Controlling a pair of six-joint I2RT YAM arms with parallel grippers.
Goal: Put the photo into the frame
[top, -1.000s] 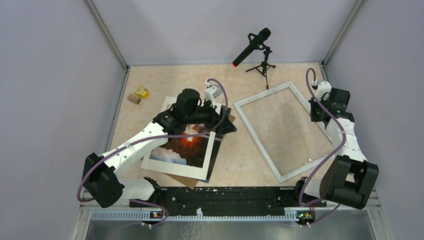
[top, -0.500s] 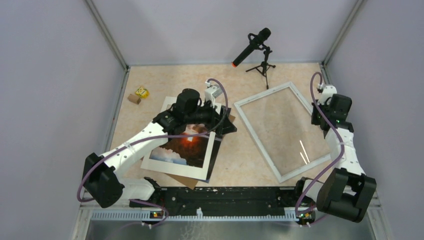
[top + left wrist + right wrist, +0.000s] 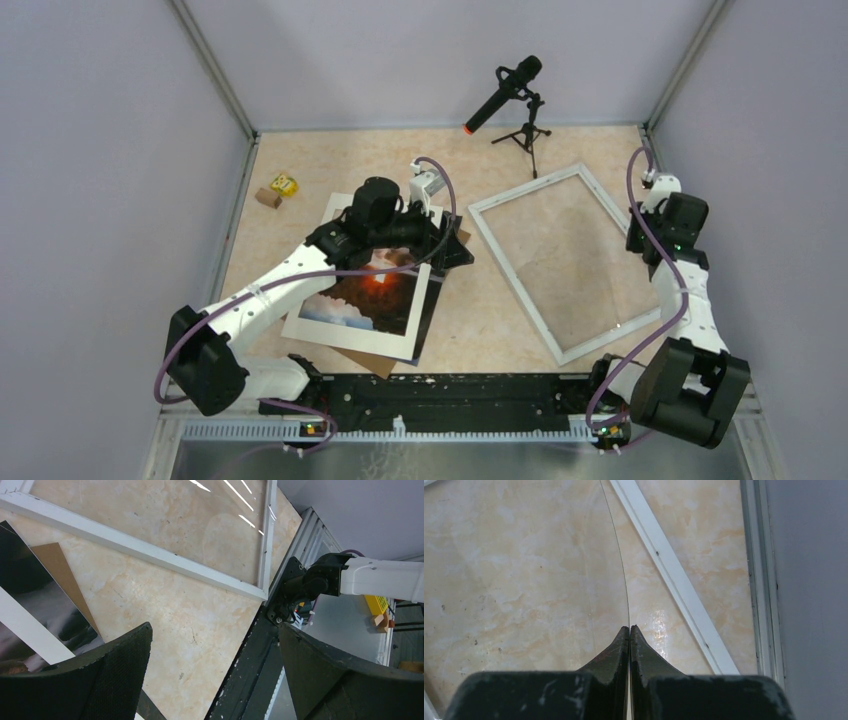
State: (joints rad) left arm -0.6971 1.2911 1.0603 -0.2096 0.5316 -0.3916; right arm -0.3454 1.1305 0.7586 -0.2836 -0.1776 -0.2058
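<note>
**Workcell from above, with failure modes for the insertion step.** The table [image 3: 300, 170] carries the frame [image 3: 517, 286], which lies flat and turned at an angle, with the tabletop showing through its opening. The photo [image 3: 360, 305] lies well apart from the frame, on its left. It is face up in a loose stack with a white mat border [image 3: 350, 335] and a brown backing board [image 3: 372, 364], and is not yet in the frame. The left gripper [image 3: 214, 645] hovers over the stack corner nearest the frame, jaws spread wide and holding nothing. The right gripper [image 3: 629, 630], just beside the frame's right-hand moulding, is fully closed. It appears to pinch the edge of a clear pane [image 3: 623, 580], whose thin bowed edge runs out from the fingertips. A microphone on a tripod [image 3: 505, 92] stands beyond the frame. Two small blocks [image 3: 278, 188] lie farthest from the frame, near the table's left rim.

Likely failures:
- (a) The pane, held by one narrow pinch and visibly flexing, slips and lands askew across the moulding.
- (b) The wide jaws close on mat or board along with the photo, since the three overlap.
- (c) The limp print sags or creases if carried by one corner.
- (d) The angled frame shifts if the print snags its moulding.
</note>
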